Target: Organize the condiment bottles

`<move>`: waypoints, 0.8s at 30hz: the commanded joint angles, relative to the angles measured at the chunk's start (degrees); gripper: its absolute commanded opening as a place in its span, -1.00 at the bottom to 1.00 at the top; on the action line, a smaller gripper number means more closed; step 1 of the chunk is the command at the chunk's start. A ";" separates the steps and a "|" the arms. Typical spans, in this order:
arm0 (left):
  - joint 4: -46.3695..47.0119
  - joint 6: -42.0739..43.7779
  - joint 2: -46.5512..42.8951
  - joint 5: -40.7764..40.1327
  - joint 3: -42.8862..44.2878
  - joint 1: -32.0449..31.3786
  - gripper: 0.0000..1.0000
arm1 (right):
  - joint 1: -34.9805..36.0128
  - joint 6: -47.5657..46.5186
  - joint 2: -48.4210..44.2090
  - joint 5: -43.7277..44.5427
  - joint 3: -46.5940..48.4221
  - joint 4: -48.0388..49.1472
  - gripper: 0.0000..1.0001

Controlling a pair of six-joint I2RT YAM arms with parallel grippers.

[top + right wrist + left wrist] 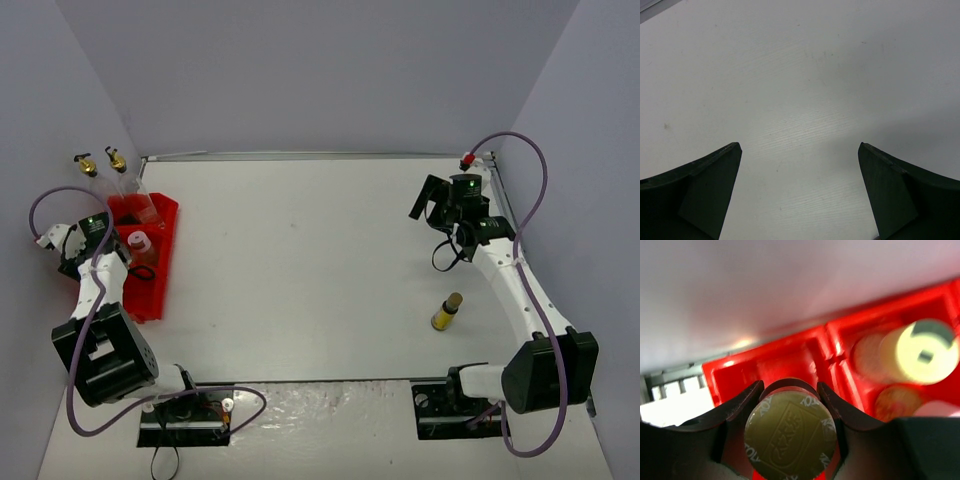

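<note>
My left gripper (790, 386) is shut on a slim bottle (790, 432) whose round olive-gold end faces the wrist camera, low over the red tray (785, 355). In the top view this gripper (125, 263) hangs over the tray (152, 290), beside a pink-capped squat bottle (138, 244). Two tall clear bottles with gold spouts (88, 165) (117, 158) stand at the tray's far end. A blurred yellow-capped beige bottle (922, 352) sits in a neighbouring compartment. Another slim yellow, brown-capped bottle (446, 312) stands on the table at the right. My right gripper (425, 200) (799, 145) is open over bare table.
The white table (300, 270) is walled in by grey panels on the left, back and right. The tray lies along the left wall. The right arm's purple cable (535, 190) loops near the right wall.
</note>
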 commanded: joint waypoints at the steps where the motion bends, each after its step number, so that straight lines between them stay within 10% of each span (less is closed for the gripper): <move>1: 6.23 1.52 0.16 -5.07 6.05 0.64 -1.00 | 1.01 -1.08 1.26 -0.18 2.40 3.68 1.00; 24: 15.66 0.77 5.06 -6.74 -0.92 0.94 -1.00 | 2.64 -1.57 0.05 0.08 1.44 4.37 1.00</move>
